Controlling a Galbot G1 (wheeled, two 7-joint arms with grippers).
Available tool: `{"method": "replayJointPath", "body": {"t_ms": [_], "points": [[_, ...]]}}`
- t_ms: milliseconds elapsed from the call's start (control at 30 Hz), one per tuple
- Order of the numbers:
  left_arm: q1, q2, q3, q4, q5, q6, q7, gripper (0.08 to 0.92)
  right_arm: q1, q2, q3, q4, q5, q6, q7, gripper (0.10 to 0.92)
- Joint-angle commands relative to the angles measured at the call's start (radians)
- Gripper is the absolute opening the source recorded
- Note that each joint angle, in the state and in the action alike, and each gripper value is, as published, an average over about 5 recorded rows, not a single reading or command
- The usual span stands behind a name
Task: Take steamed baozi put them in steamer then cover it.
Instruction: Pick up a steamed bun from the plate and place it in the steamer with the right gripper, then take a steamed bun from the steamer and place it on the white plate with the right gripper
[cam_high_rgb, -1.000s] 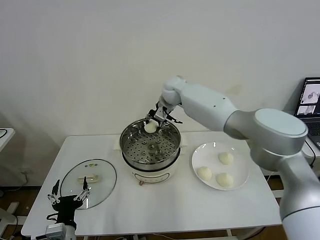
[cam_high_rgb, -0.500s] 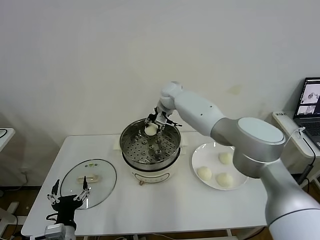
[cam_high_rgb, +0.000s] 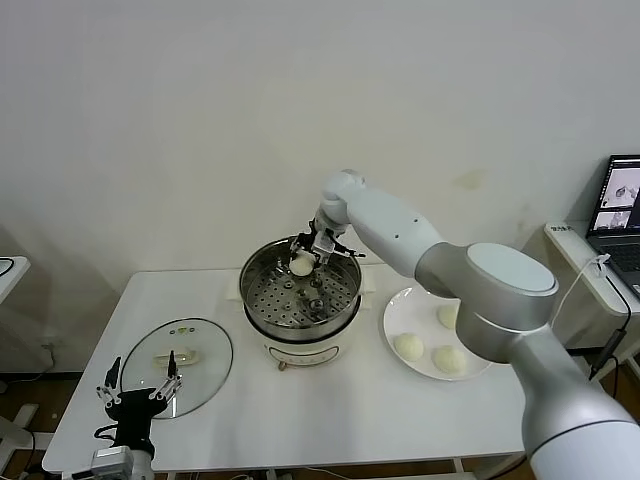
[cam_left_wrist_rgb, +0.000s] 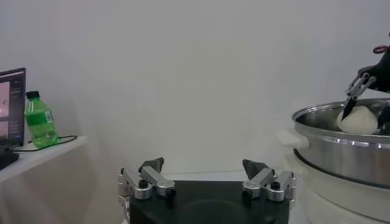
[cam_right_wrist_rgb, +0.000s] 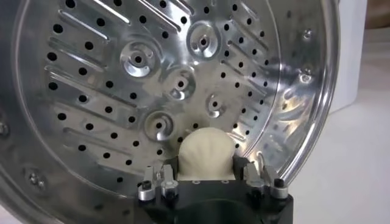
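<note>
The steamer (cam_high_rgb: 262, 270) stands mid-table, its perforated tray (cam_right_wrist_rgb: 109, 79) bare but for one steamed baozi (cam_high_rgb: 301, 266) at the far rim. My right gripper (cam_high_rgb: 303, 260) reaches into the pot there. Its pads sit against both sides of that baozi (cam_right_wrist_rgb: 206, 155), which is low over the tray. Three more baozi (cam_high_rgb: 452, 316) (cam_high_rgb: 408, 346) (cam_high_rgb: 449, 359) lie on the white plate (cam_high_rgb: 425, 298) to the right. The glass cover (cam_high_rgb: 207, 345) lies flat at the front left. Just in front of it hangs my left gripper (cam_high_rgb: 140, 386) (cam_left_wrist_rgb: 204, 165), open and holding nothing.
A laptop (cam_high_rgb: 622, 205) sits on a side table at the far right. In the left wrist view a green bottle (cam_left_wrist_rgb: 40, 120) stands on a shelf, and the steamer's steel wall (cam_left_wrist_rgb: 341, 152) rises close by. The table's front edge lies near my left gripper.
My right gripper has carried the baozi from above the far rim down into the steamer. The left arm has not moved.
</note>
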Motion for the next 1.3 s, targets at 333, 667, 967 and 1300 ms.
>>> {"method": "replayJointPath", "body": {"t_ms": [333,667,967,1300], "points": [[0.004,-0.001,0.016,-0.004,0.014,0.002,-0.002,0.823,0.111,-0.046,-0.008,0.101,0.169,-0.062,-0.042,0.822],[0.002,0.03,0.036,-0.009,0.011,0.004,-0.002,0.823,0.432,-0.357,-0.364,0.478,0.744,-0.54,-0.258,0.823],[-0.017,0.043,0.078,-0.006,0.028,0.006,0.0,0.823,0.449,-0.707,-0.563,0.758,0.874,-0.719,-0.267,0.823],[-0.03,0.032,0.097,0.016,0.055,0.004,0.0,0.823,0.193,-0.919,-0.46,0.942,0.84,-0.857,-0.126,0.823]]}}
